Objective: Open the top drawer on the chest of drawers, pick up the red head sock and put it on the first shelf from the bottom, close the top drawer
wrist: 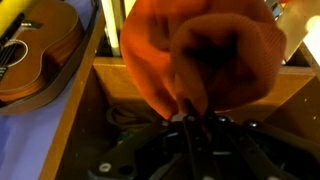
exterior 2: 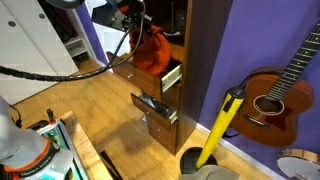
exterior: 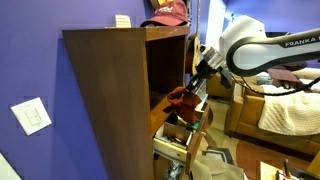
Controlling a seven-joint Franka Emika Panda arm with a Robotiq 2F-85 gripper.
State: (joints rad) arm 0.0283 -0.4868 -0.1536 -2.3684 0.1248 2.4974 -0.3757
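The red head sock (wrist: pixel 205 50) hangs from my gripper (wrist: pixel 190 112), whose fingers are shut on its fabric. In both exterior views the sock (exterior: pixel 181 98) (exterior 2: pixel 152 50) is held just above the open top drawer (exterior 2: pixel 170 78) of the wooden chest of drawers (exterior: pixel 110 90). In the wrist view the sock fills the upper middle of the frame over the drawer's inside (wrist: pixel 110 105). My gripper (exterior: pixel 196 82) comes in from the side of the cabinet front. The shelf openings (exterior: pixel 165 60) lie above the drawer.
A lower drawer (exterior 2: pixel 155 108) also stands open. A guitar (exterior 2: pixel 285 95) leans on the purple wall and also shows in the wrist view (wrist: pixel 35 50). A yellow-handled tool (exterior 2: pixel 222 125) leans near the cabinet. A sofa (exterior: pixel 285 110) is beside the arm. A red cap lies on the cabinet top.
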